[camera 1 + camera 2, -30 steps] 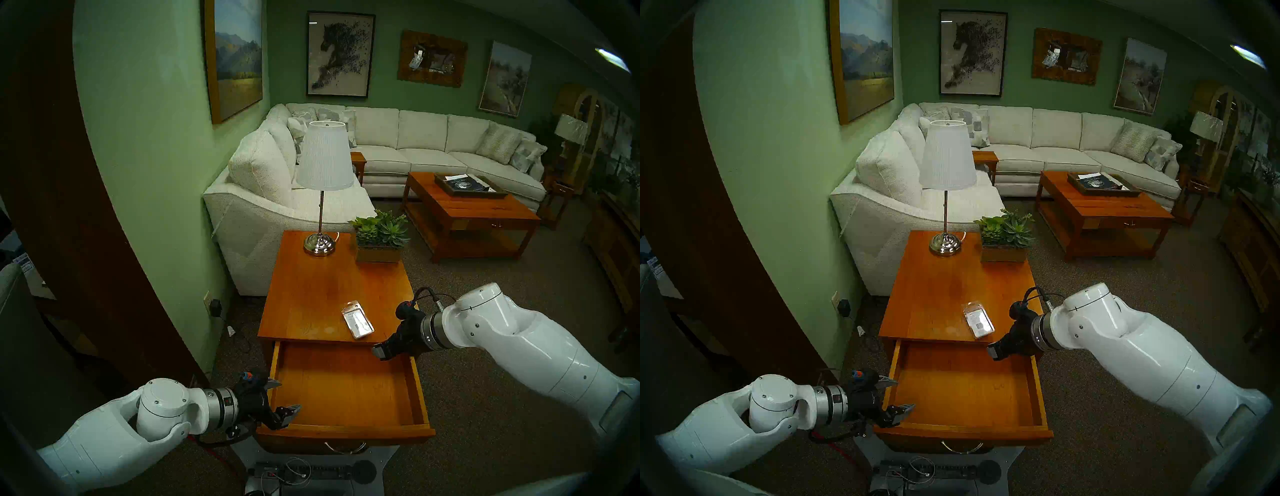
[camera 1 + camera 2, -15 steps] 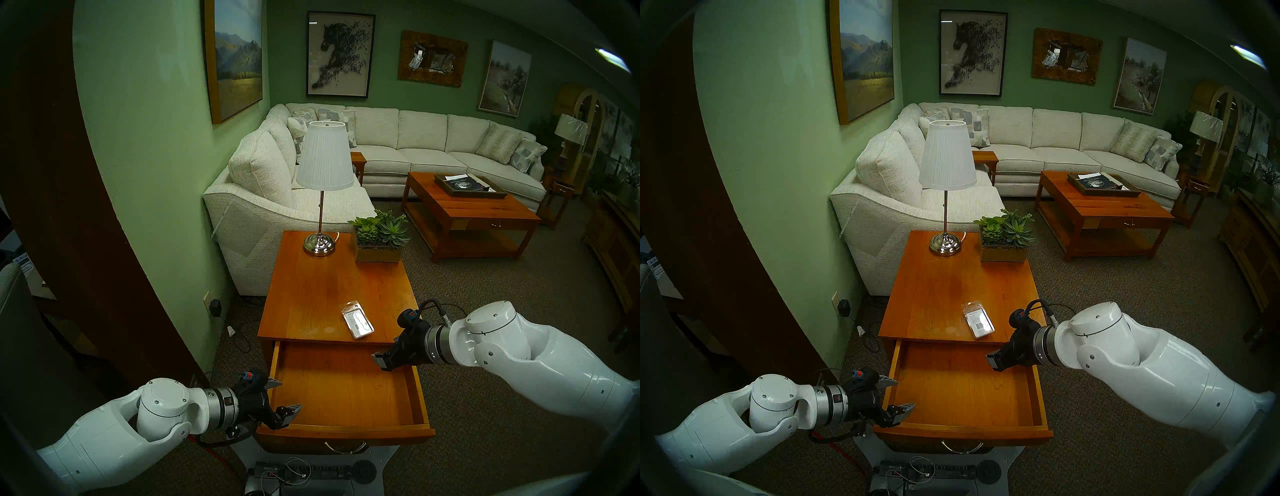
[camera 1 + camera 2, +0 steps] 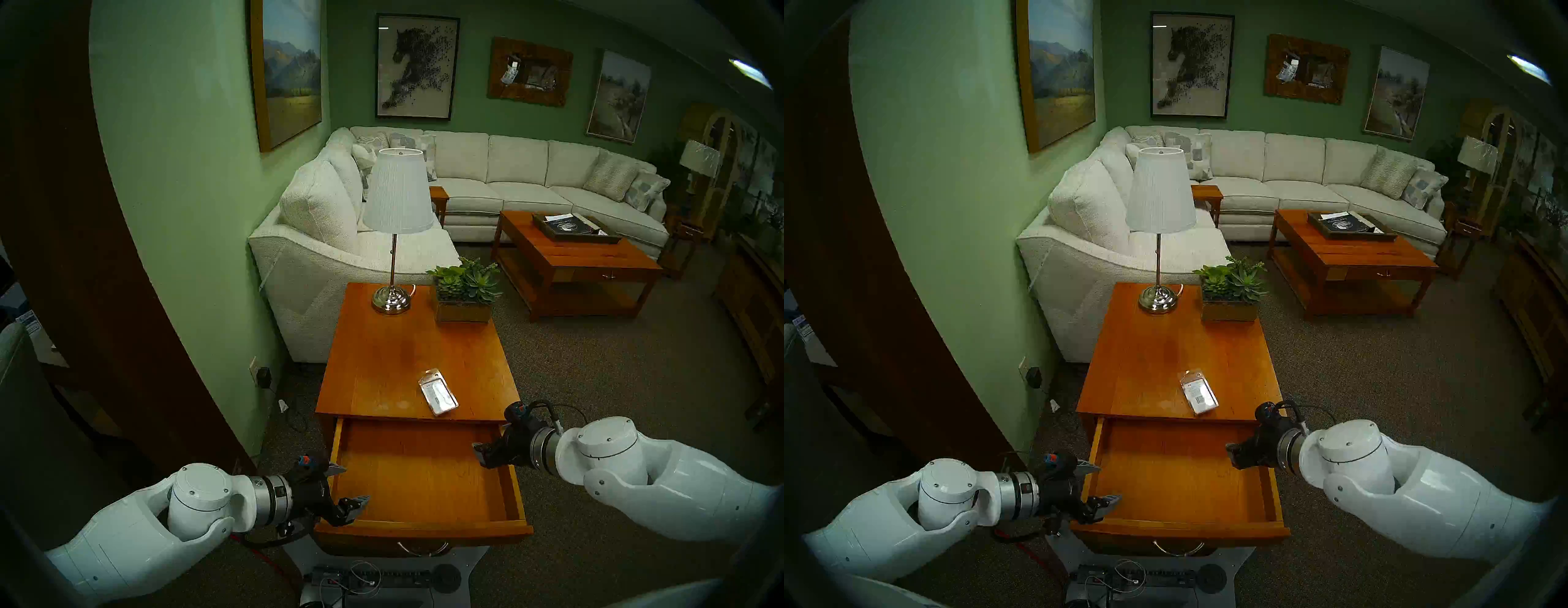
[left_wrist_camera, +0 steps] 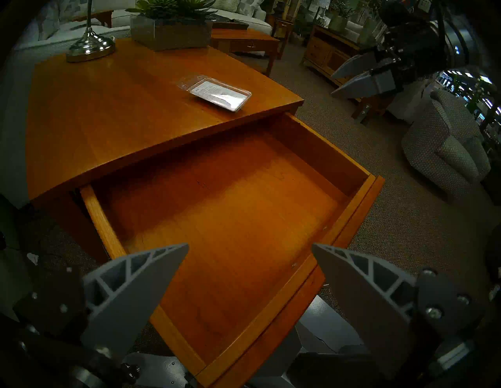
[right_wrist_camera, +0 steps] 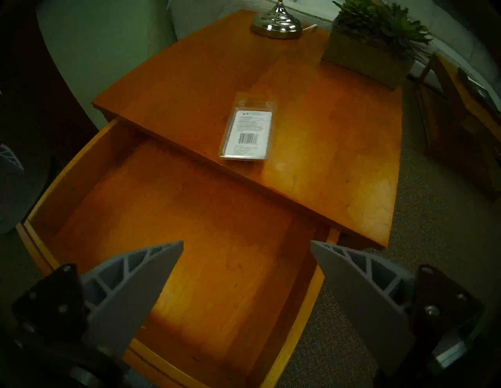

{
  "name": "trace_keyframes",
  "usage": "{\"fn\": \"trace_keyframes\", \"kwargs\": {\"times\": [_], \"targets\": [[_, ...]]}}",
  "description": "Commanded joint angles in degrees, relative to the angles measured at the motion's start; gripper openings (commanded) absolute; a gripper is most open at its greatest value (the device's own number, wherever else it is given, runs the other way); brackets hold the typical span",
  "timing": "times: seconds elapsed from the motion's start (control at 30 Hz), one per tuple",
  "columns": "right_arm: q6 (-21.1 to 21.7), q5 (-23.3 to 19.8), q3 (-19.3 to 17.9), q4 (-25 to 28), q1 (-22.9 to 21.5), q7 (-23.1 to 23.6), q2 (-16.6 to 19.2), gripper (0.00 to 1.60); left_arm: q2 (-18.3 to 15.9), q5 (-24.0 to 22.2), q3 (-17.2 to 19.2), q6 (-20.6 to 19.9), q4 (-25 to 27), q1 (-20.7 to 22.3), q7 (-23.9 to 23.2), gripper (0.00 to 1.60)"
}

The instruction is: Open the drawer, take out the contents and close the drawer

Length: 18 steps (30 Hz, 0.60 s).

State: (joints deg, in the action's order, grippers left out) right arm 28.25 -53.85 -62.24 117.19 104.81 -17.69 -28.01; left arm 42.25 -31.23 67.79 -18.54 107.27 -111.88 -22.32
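Note:
The lamp table's drawer point(image 3: 424, 528) is pulled out wide, and its wooden floor point(image 4: 230, 216) is bare. A metal bail handle point(image 3: 424, 550) hangs on its front. The contents, a clear packet point(image 3: 438, 392) with a white barcode label point(image 5: 248, 132), lie on the table top near the front right edge. My left gripper point(image 3: 351, 485) is open at the drawer's front left corner, nothing between its fingers point(image 4: 151, 273). My right gripper point(image 3: 483, 456) hovers open and empty over the drawer's right wall, well short of the packet.
A lamp point(image 3: 392, 297) and a succulent planter point(image 3: 464, 297) stand at the table's far end. A white sofa point(image 3: 322, 254) lies behind and to the left, and a coffee table point(image 3: 572, 263) stands at far right. A power strip point(image 3: 369, 579) sits on my base under the drawer front.
The right arm has drawn back from beside the packet, toward me and lower, and is now over the drawer's right wall. Its gripper stayed open. The left arm, drawer and packet have not moved.

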Motion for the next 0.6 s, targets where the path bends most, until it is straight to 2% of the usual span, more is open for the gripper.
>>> {"fn": "trace_keyframes", "kwargs": {"times": [0.0,0.07,0.3,0.37,0.57], "targets": [[-6.66,3.63,-2.00,1.75,5.49,-3.32,0.16,1.60,-0.16,0.06,0.47,0.35,1.55,0.73,-0.19,1.60],[-7.92,4.19,-2.13,2.12,6.26,-3.61,0.26,1.60,-0.17,0.06,0.47,0.34,1.57,0.72,-0.20,1.60],[-15.66,10.39,-1.89,3.74,10.94,-3.19,1.53,1.60,-0.21,0.07,0.49,0.34,1.63,0.70,-0.20,1.60],[-16.00,11.34,-1.90,3.75,11.37,-3.04,1.60,1.60,-0.21,0.06,0.48,0.33,1.63,0.70,-0.20,1.60],[-22.14,15.28,-2.48,0.68,13.87,-3.24,0.24,1.60,-0.29,0.07,0.51,0.33,1.75,0.67,-0.21,1.60]]}}
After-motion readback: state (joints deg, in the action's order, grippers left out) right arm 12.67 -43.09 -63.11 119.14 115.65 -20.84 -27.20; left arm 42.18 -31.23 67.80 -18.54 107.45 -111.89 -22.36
